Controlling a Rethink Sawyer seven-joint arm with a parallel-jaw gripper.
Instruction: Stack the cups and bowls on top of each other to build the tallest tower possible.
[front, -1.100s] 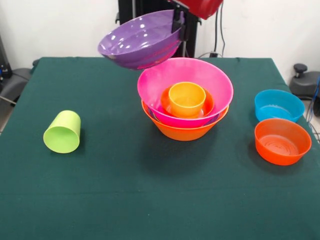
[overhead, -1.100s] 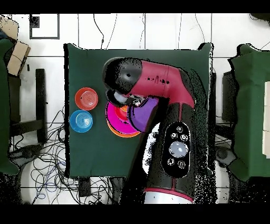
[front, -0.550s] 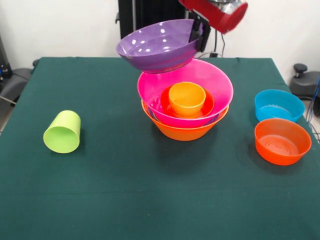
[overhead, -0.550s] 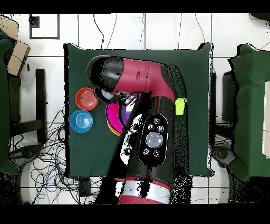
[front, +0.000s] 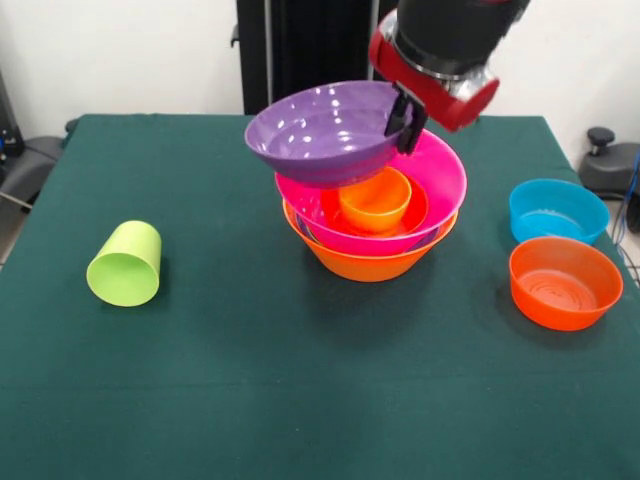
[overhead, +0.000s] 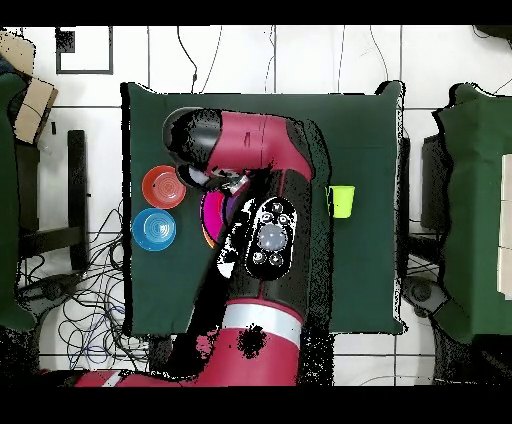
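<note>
- Since the earlier frames the purple bowl (front: 325, 133) has come lower and more to the middle; it now hangs just above the tower (front: 372, 215), and its underside hides the back-left part of the pink bowl (front: 440, 185).
- The hand (front: 404, 118) pinches the right rim of the purple bowl, and the bowl is tilted a little, with its opening turned toward the camera.
- The tower stands near the centre of the green worktop (front: 300, 400). The yellow-orange bowl (front: 365, 262) is outermost at the base, the pink bowl sits inside it, and inside the pink one are a red-orange bowl (front: 415, 213) and the orange cup (front: 376, 200), which stands upright.
- The lime green cup (front: 126, 264) lies on its side at the left, well apart from the tower, with its mouth toward the camera.
- At the right, the blue bowl (front: 556, 212) and another red-orange bowl (front: 564, 283) stand upright just beside each other, blue one farther back.
- In the overhead view the red arm (overhead: 262, 165) covers most of the tower.
</note>
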